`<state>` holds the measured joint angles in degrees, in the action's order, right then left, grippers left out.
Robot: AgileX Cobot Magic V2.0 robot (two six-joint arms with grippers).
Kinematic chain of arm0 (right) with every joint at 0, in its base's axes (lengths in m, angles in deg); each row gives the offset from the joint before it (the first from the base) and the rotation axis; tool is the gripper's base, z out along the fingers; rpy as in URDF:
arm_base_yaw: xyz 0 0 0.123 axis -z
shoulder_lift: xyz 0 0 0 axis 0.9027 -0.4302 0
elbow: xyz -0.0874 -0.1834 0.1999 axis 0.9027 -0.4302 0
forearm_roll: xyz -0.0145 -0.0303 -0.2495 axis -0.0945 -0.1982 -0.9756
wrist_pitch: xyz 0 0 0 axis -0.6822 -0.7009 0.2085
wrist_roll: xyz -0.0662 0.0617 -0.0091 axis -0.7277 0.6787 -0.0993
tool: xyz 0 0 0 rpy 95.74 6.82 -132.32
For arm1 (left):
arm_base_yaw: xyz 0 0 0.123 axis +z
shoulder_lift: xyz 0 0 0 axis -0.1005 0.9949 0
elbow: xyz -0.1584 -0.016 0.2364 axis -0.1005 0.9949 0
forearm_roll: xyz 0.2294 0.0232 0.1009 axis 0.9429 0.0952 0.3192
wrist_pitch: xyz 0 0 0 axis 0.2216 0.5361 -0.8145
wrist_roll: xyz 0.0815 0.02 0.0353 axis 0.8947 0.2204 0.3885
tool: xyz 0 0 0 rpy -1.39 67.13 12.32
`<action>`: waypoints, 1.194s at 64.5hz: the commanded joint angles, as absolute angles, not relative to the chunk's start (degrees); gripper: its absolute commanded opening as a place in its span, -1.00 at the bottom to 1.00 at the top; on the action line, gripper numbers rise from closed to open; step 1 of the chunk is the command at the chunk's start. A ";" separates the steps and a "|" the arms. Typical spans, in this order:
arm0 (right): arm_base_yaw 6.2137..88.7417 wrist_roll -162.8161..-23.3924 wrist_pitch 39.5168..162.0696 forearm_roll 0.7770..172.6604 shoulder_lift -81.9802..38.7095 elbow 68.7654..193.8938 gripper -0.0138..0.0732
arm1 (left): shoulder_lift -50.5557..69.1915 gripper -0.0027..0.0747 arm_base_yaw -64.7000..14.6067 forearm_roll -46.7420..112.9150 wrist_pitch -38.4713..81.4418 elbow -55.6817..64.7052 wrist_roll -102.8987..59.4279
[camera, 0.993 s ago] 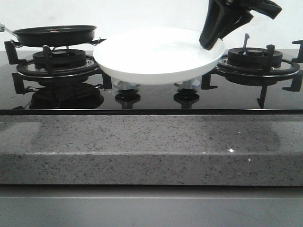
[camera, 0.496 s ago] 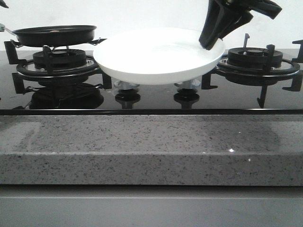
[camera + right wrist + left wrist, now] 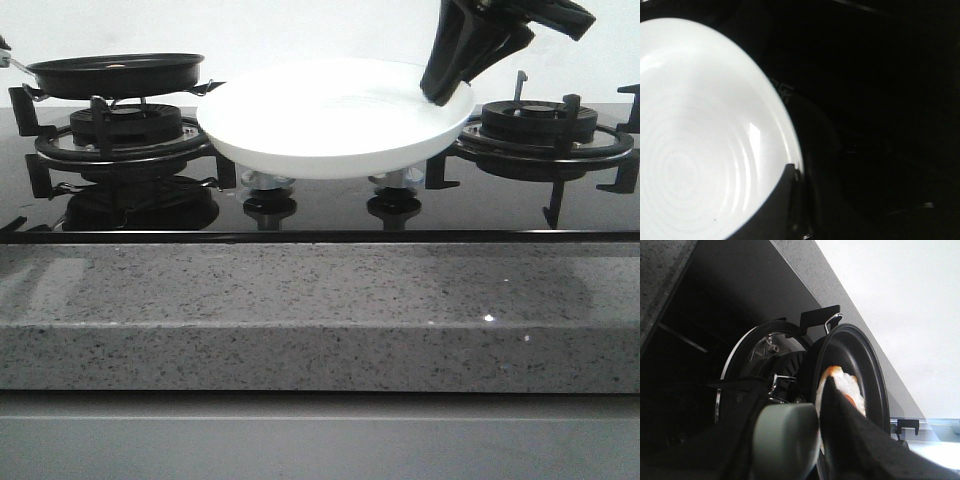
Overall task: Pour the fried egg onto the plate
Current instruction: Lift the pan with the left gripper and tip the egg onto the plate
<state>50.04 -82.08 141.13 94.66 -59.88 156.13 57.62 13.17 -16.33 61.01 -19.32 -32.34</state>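
At the far left of the front view a shallow black pan (image 3: 115,72) sits level on the left burner (image 3: 125,128) of a glossy black cooktop (image 3: 320,205). A sliver of its handle (image 3: 10,62) runs off the left edge, so the left pincer cannot be seen there. Inside the pan, a small orange spot marks the fried egg (image 3: 116,66), lying flat on the pan floor.

The left wrist view gives the closer look: the pan (image 3: 860,370) and the egg (image 3: 842,385), pale white with an orange edge, lying against its dark inner face. The left pincer (image 3: 805,440) is closing on the grey handle (image 3: 785,440), with one dark finger (image 3: 850,440) crossing in front of the egg.

In the middle of the front view a wide white plate (image 3: 335,118) is held up off the cooktop, above the two control knobs (image 3: 268,205), its left rim close to the pan but apart from it. The plate is bare.

The right pincer (image 3: 450,85) comes down from above and is gripping the plate's right rim. In the right wrist view one dark finger (image 3: 785,210) lies over the edge of the plate (image 3: 700,140), whose surface shows faint rings.

To the right stands the second burner (image 3: 545,125), nothing on it. A speckled grey stone surface (image 3: 320,310) runs across the front below the cooktop.
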 commanded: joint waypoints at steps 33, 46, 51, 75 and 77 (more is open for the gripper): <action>49.99 -82.65 138.62 96.43 -56.85 157.36 -0.81 | 48.05 -0.98 15.01 -21.41 65.64 -22.14 -30.45; 49.99 -82.65 138.62 96.43 -56.85 157.36 -0.81 | 42.54 -0.98 14.54 -21.64 65.64 -22.14 -28.77; 49.99 -82.65 138.62 96.43 -56.85 157.36 -0.81 | 40.28 -0.98 13.94 -21.53 65.64 -22.14 -27.55; 49.99 -82.65 138.62 96.43 -56.85 157.36 -0.81 | 30.87 -0.98 0.92 -11.55 57.86 -22.14 -27.42; 49.99 -82.65 138.62 96.43 -56.85 157.36 -0.81 | 30.51 -0.98 -0.26 -10.90 57.14 -22.14 -27.42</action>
